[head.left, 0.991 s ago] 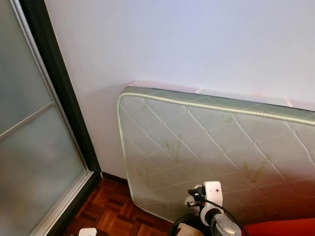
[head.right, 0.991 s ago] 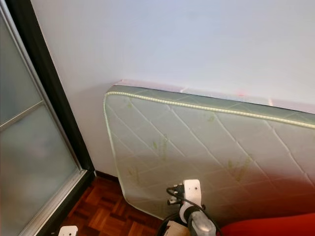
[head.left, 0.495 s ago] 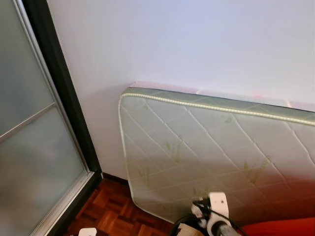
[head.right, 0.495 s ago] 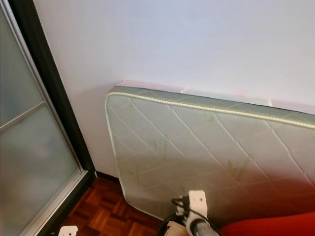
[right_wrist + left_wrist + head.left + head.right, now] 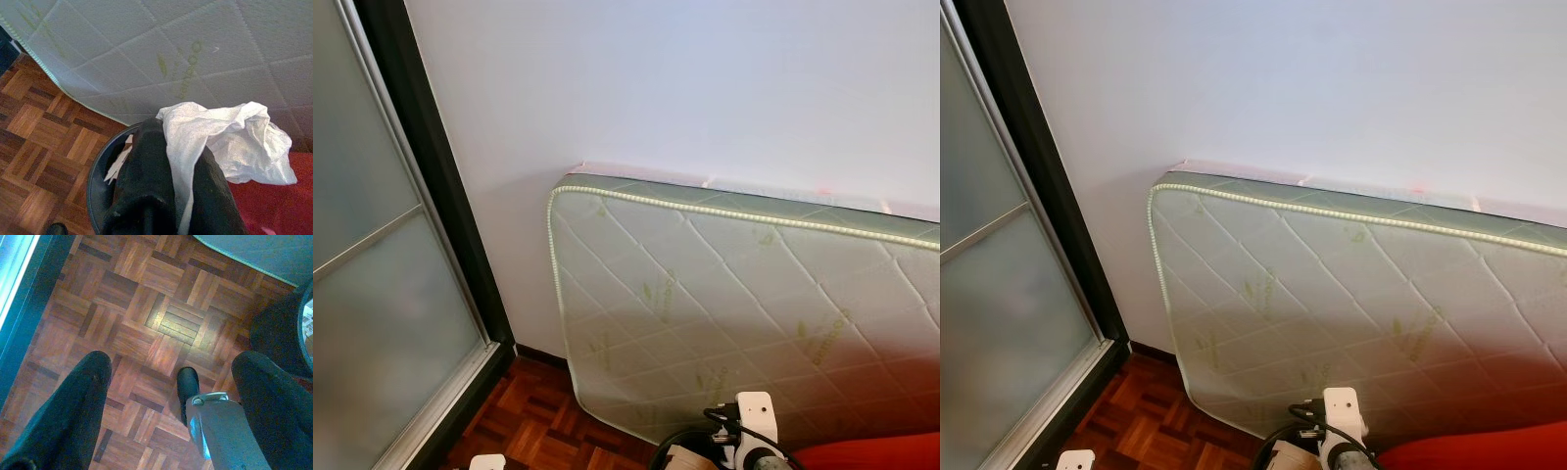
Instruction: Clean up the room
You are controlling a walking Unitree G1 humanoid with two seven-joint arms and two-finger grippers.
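A crumpled white tissue (image 5: pixel 230 142) is pinched between the black fingers of my right gripper (image 5: pixel 178 147), which is shut on it. The gripper hangs over a round black bin (image 5: pixel 95 181) that holds paper scraps (image 5: pixel 117 164). From the head, my right wrist (image 5: pixel 751 423) shows low down, just above the bin's rim (image 5: pixel 671 446). My left gripper (image 5: pixel 173 362) is open and holds nothing. It points down at the parquet floor (image 5: pixel 146 308), with the bin's side (image 5: pixel 274 333) close by.
A quilted mattress (image 5: pixel 724 284) leans on edge against the white wall, right behind the bin. A frosted sliding door (image 5: pixel 372 294) with a dark frame stands on the left. Something red (image 5: pixel 871 455) lies beside the bin. My own foot (image 5: pixel 188 384) rests on the floor.
My right wrist has sunk lower in the head views, towards the bin. The mattress and the door have not moved.
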